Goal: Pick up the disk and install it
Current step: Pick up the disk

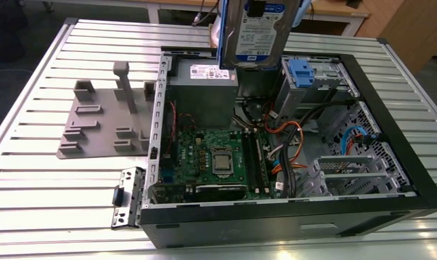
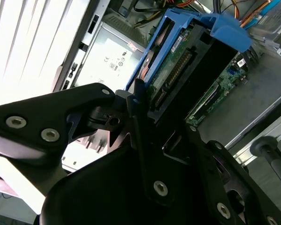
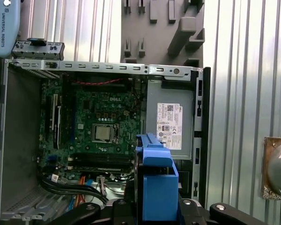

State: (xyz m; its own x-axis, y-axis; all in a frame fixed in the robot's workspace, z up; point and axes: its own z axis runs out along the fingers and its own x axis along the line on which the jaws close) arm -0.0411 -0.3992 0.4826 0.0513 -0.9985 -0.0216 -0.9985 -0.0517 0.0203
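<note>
The black gripper [image 3: 157, 208] is clamped on the silver hard disk [image 1: 258, 38] in its bright blue plastic caddy [image 3: 157, 173]. The disk is held upright at the exterior view's twelve o'clock, above the open black computer case [image 1: 391, 135], near its grey power supply box [image 1: 203, 97].

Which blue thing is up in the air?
The blue caddy around the disk, held above the computer case. The other blue bracket sits inside the case.

The disk [image 1: 258, 32] is above the case [image 1: 391, 135] (tray [image 1: 95, 127] beside it, exterior view's left).
</note>
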